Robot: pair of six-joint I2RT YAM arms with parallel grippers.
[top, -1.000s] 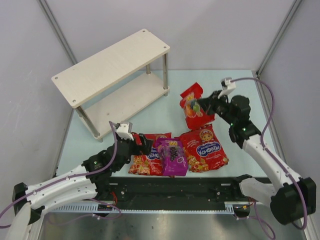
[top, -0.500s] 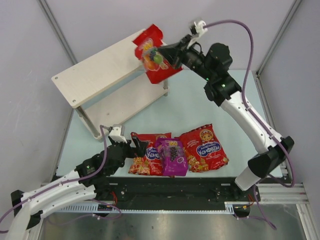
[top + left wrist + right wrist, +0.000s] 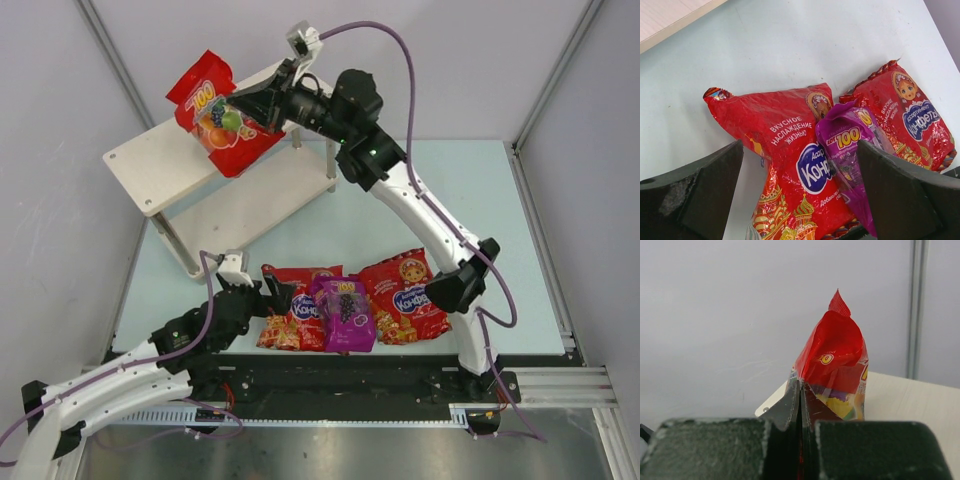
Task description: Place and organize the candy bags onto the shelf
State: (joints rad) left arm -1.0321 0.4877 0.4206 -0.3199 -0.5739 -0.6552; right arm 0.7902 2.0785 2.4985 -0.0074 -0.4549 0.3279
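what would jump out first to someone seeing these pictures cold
The red fruit-print bag hangs above the middle of the top board of the shelf, pinched in the shut right gripper. Near the front edge of the table, the purple bag lies on the left red bag, with the right red bag beside them and the open left gripper poised at their left.

lab test cell, grey walls (image 3: 450,60), aluminium rail (image 3: 350,421)

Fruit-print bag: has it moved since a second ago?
Yes. Held in the right claw, the fruit-print bag went from right of the shelf to above its top board.
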